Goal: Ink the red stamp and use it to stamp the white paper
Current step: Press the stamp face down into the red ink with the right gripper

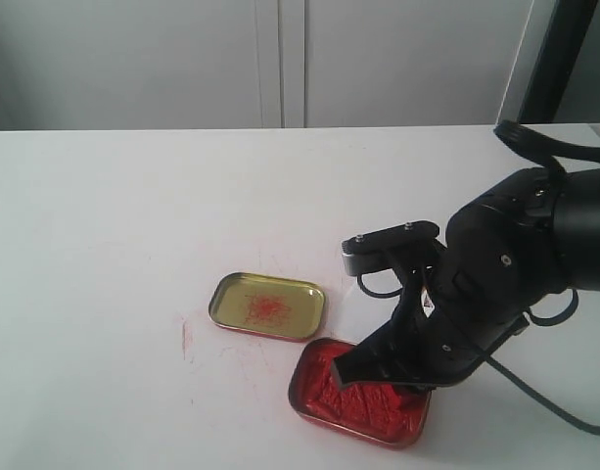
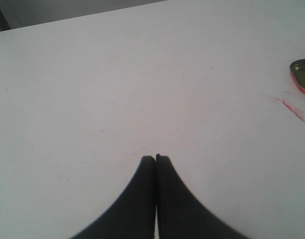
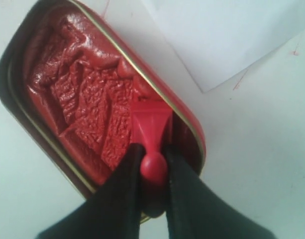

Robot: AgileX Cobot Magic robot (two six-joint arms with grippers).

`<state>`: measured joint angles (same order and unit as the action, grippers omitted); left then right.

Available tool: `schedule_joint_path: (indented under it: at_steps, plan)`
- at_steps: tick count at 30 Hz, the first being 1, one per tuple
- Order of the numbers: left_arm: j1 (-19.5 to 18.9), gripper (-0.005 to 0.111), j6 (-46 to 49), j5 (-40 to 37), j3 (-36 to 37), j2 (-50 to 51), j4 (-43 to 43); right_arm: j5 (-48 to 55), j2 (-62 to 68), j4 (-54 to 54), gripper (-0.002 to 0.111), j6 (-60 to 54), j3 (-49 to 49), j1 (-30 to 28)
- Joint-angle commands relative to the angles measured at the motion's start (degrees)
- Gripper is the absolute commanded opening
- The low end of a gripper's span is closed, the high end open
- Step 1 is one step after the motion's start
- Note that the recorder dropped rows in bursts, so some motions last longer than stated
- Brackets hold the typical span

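My right gripper [image 3: 153,149] is shut on the knobbed handle of the red stamp [image 3: 151,127]. The stamp's square base rests in the red ink paste at one end of the open red tin [image 3: 67,89]. A corner of the white paper [image 3: 227,35] lies on the table just beyond that tin. In the exterior view the right gripper [image 1: 373,367] reaches down into the red tin [image 1: 319,401] at the front; the stamp and the paper are hidden there behind the arm. My left gripper [image 2: 155,158] is shut, empty, over bare white table.
The tin's lid [image 1: 268,305] lies open, gold inside with a red smudge, just left and behind the tin. Its edge [image 2: 302,74] shows in the left wrist view. Red ink streaks [image 1: 186,338] mark the tabletop left of the lid. A black cable [image 1: 554,406] trails behind the right arm.
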<state>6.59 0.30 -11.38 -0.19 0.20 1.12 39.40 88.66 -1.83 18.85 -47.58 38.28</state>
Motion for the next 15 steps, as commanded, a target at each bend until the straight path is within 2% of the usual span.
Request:
schedule_joint_path:
  at_steps: [1,15]
  plan:
    - [-0.1,0.0,0.2,0.2,0.2,-0.2,-0.2,-1.0,-0.8,-0.1,0.0,0.2,-0.6,-0.6]
    - [-0.1,0.0,0.2,0.2,0.2,-0.2,-0.2,-1.1,-0.8,-0.1,0.0,0.6,-0.6,-0.6]
